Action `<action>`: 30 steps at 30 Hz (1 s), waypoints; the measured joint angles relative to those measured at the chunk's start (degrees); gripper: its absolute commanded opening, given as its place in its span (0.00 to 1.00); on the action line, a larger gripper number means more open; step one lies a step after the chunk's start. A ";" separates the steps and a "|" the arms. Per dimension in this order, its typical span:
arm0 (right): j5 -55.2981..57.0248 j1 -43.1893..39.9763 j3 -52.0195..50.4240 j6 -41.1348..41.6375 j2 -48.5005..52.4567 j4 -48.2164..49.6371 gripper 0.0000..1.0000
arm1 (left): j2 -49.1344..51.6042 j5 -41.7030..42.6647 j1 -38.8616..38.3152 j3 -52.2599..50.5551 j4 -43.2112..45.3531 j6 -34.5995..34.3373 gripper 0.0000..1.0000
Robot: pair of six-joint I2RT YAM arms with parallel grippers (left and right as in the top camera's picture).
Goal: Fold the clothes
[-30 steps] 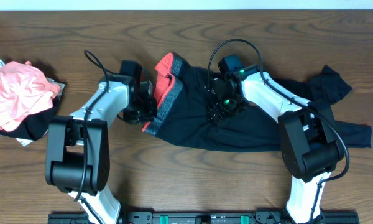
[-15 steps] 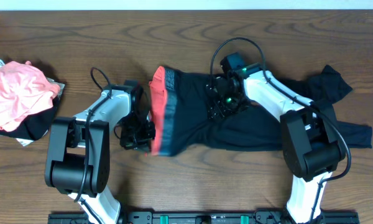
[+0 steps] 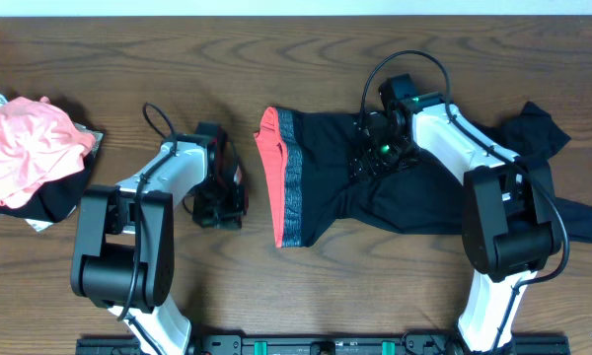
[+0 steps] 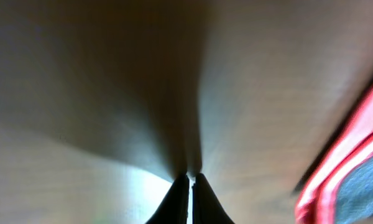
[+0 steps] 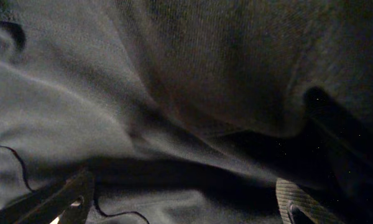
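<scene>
One pair of long black stretchy leggings with a grey, coral-edged waistband (image 3: 326, 202) is lying on the brown wooden table (image 3: 306, 296), running from the middle out to the right edge, waistband end on the left. The left gripper (image 3: 220, 209) is pinched fully together with nothing in it, just beside the waistband but not touching it. The right gripper (image 3: 367, 166) has its fingers spread wide over the black fabric near the hips.
</scene>
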 measured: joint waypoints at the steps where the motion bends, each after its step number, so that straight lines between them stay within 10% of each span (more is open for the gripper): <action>1: 0.02 0.02 0.00 0.00 -0.09 -0.24 0.91 | 0.00 -0.15 0.02 0.74 1.38 0.02 0.06; 17: 1.01 8.52 0.00 0.04 -1.38 -9.86 0.93 | -1.07 10.47 -0.44 9.40 17.29 -3.28 0.06; 30: 9.01 0.11 0.02 4.24 -9.55 -7.52 0.91 | -1.07 14.45 -10.80 9.40 22.25 -3.10 0.06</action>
